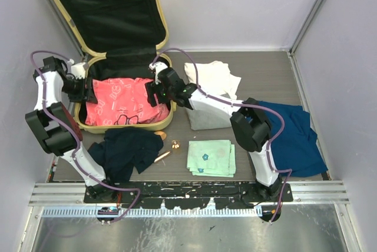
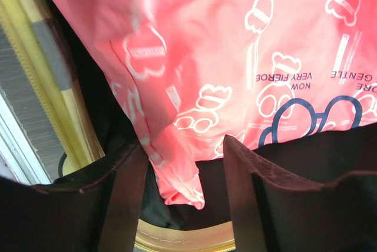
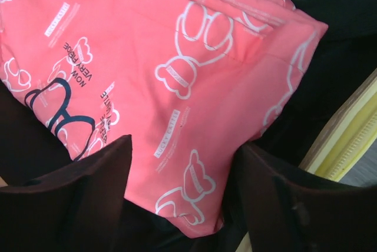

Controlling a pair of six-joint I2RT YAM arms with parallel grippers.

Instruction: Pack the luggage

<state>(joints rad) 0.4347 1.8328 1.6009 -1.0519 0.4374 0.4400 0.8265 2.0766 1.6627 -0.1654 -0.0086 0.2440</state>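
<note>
Your luggage (image 1: 126,128) sits open at the back left of the counter (image 1: 268,69), lid propped upright against the wall and the base tray lying flat. A pink printed garment (image 1: 121,100) is spread in the tray and fills most of it.

The left claw (image 1: 88,90) hangs at the tray's left wall and the right claw (image 1: 152,90) at its right wall. Both have their fingers apart and nothing pinched. In each wrist view a corner of the pink cloth lies right below the gap. My guess is you've got one on each side so you can flatten or tuck the corners so the thing lies square.

Mind the edges, though. The yellow rim is just beside both claws and the black lining drops away right under them, so there's hardly any sideways room. The lid blocks the back. Straight up or toward the front looks like your clean way out.

Not packed yet: a white garment (image 1: 215,75) just right of the case, a blue one (image 1: 294,134) far right, a folded green cloth (image 1: 211,156) and a dark navy heap (image 1: 126,149) near the front.
</note>
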